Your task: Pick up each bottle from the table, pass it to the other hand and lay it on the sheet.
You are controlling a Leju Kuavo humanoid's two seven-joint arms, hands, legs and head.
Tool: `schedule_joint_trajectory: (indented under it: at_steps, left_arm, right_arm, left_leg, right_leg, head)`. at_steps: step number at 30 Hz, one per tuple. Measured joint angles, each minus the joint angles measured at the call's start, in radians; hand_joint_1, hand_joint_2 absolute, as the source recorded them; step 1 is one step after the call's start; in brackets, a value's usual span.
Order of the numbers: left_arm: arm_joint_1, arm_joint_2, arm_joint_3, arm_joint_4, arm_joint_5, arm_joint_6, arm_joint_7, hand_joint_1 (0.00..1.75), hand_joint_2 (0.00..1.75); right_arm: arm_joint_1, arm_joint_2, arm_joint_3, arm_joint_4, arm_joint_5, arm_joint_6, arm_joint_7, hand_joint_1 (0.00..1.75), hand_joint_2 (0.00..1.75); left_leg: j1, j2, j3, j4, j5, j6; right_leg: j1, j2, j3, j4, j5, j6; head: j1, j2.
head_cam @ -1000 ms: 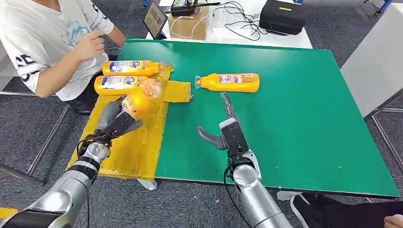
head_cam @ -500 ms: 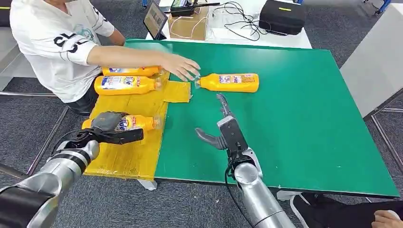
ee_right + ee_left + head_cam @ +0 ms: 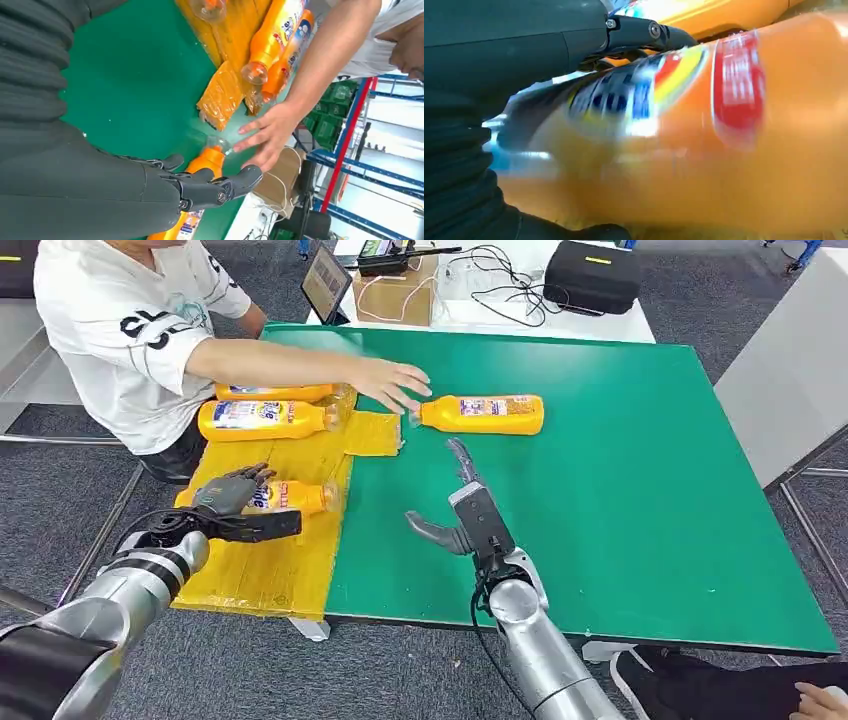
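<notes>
The green counter [image 3: 620, 490] is the biggest thing here. A yellow sheet [image 3: 290, 560] covers its near left part. A person in a white shirt [image 3: 130, 330] sits at the far left. A moment ago their arm was pulled back. Now it reaches out across the counter, and the person's hand [image 3: 392, 383] is just beside the cap end of the lone orange bottle [image 3: 482, 413], which lies on its side on the bare green, just beyond the right robot hand.

Two more orange bottles lie side by side at the far end of the sheet: the far sheet bottle [image 3: 275, 392] and the middle sheet bottle [image 3: 262, 419].

The left robot hand [image 3: 232, 502] was holding the near sheet bottle [image 3: 295, 497] up and tilted a second ago. Now that bottle lies flat on the sheet. The left robot hand is over its label end, with its fingers lifted and spread out. It looks like it has just let go, but the close-up view is too blurry to be sure if it still touches the bottle.

The right robot hand [image 3: 462, 515] holds nothing. Its fingers are spread apart above the green, near the lone orange bottle, and it has hardly moved.

So I think one more bottle is done. The lone orange bottle is likely next, but the person's hand is very close to it.
</notes>
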Motion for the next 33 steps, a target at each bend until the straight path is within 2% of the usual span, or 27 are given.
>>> schedule_joint_trajectory:
  at_steps: [6, 7, 15, 17, 21, 22, 29, 33]
  left_arm:
    - [0.007, 0.001, 0.004, 0.000, 0.039, 0.025, -0.052, 0.00, 1.75]
    - [0.012, 0.003, 0.011, 0.000, 0.058, 0.034, -0.079, 0.00, 1.75]
    - [0.115, 0.003, 0.160, -0.050, 0.303, 0.125, -0.398, 0.00, 1.75]
    - [0.146, -0.006, 0.208, -0.077, 0.369, 0.130, -0.449, 0.00, 1.75]
    - [0.221, -0.037, 0.290, -0.184, 0.555, 0.083, -0.472, 0.00, 1.75]
    - [0.238, -0.047, 0.307, -0.215, 0.596, 0.068, -0.472, 0.00, 1.75]
    - [0.296, -0.122, 0.406, -0.342, 0.806, -0.087, -0.470, 0.00, 1.75]
    - [0.311, -0.171, 0.451, -0.382, 0.895, -0.161, -0.426, 0.00, 1.75]
  right_arm:
    - [-0.012, -0.001, 0.005, 0.020, 0.019, 0.006, 0.013, 0.00, 1.75]
    - [-0.015, -0.001, 0.006, 0.025, 0.026, 0.005, 0.014, 0.00, 0.00]
    - [-0.018, -0.017, 0.007, 0.055, 0.060, -0.012, 0.015, 0.00, 0.00]
    - [-0.018, -0.021, 0.007, 0.061, 0.064, -0.015, 0.015, 0.00, 0.00]
    - [-0.018, -0.028, 0.007, 0.071, 0.081, -0.031, 0.015, 0.00, 0.00]
    - [-0.017, -0.029, 0.007, 0.073, 0.085, -0.033, 0.015, 0.00, 1.75]
    - [-0.002, -0.037, 0.007, 0.074, 0.112, -0.051, 0.037, 0.00, 1.75]
    - [0.023, -0.042, 0.007, 0.058, 0.132, -0.060, 0.053, 0.00, 1.75]
  left_leg:
    - [0.000, 0.000, 0.000, 0.000, 0.000, 0.000]
    - [0.000, 0.000, 0.000, 0.000, 0.000, 0.000]
    - [0.000, -0.001, 0.000, 0.000, 0.000, 0.000]
    - [0.000, -0.001, 0.000, 0.000, 0.000, 0.000]
    - [0.000, -0.001, 0.000, 0.000, 0.000, 0.000]
    - [0.000, -0.001, 0.000, 0.000, 0.000, 0.000]
    - [0.000, -0.001, -0.001, 0.000, 0.000, 0.000]
    - [0.000, -0.001, -0.001, 0.001, 0.000, 0.000]
  right_leg:
    - [0.000, 0.000, 0.000, 0.000, 0.000, 0.000]
    - [0.000, 0.000, 0.000, 0.000, 0.000, 0.000]
    - [0.000, 0.000, 0.000, 0.000, 0.000, 0.000]
    - [0.000, 0.000, 0.000, -0.001, 0.000, 0.000]
    - [0.000, 0.000, 0.000, -0.001, 0.000, 0.000]
    - [0.000, 0.000, -0.001, -0.001, 0.000, 0.000]
    - [0.000, 0.000, -0.001, -0.001, 0.000, 0.000]
    - [0.000, 0.000, -0.002, -0.001, 0.000, 0.000]
  head:
    - [0.000, 0.000]
    - [0.000, 0.000]
    - [0.000, 0.000]
    - [0.000, 0.000]
    - [0.000, 0.000]
    - [0.000, 0.000]
    - [0.000, 0.000]
    - [0.000, 0.000]
